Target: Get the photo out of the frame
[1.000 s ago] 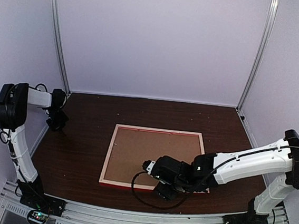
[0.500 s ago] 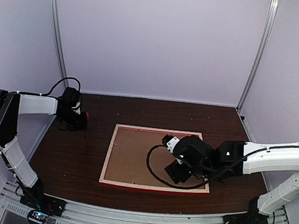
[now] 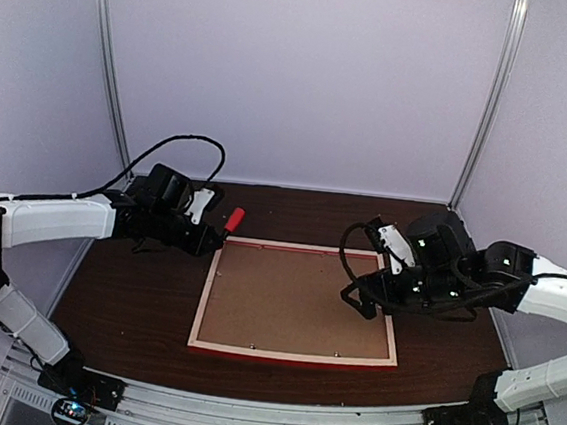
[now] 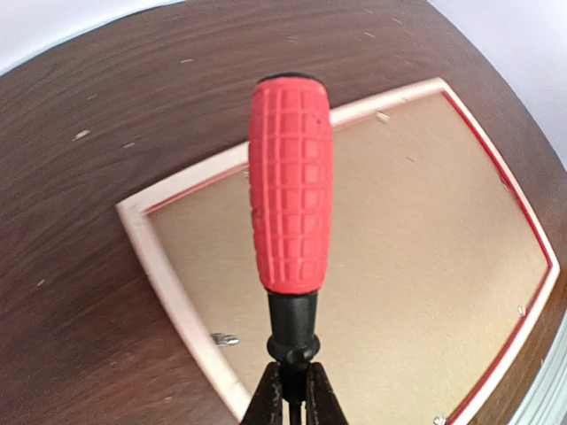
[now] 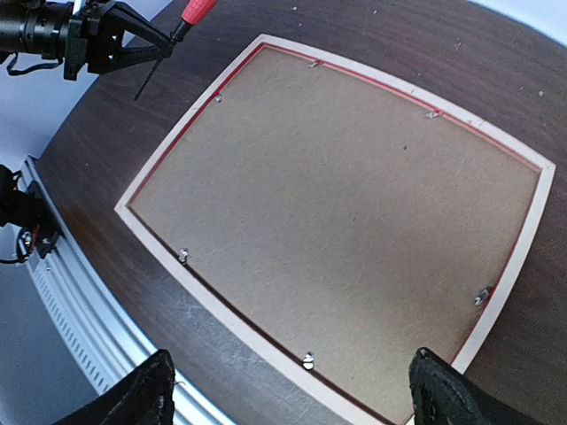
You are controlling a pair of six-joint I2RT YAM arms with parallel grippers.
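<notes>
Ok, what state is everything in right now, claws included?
frame: lying face down on the table.
backing board: still seated in the frame.
photo: hidden from view.
screwdriver: gripped by its shaft.
left claw: shut on the screwdriver.
right claw: open, empty, above the frame.

Red, pale wood and brown on a dark grained surface [image 3: 135, 299]
The frame [image 3: 205, 295] shows a pale wood rim with a thin bright red line inside it, around a plain tan-brown backing board [image 3: 295, 299]; the surface is dark brown wood grain with pale flecks; the screwdriver [image 4: 290, 186] has a bright red handle embossed in a grid, and a black collar
</notes>
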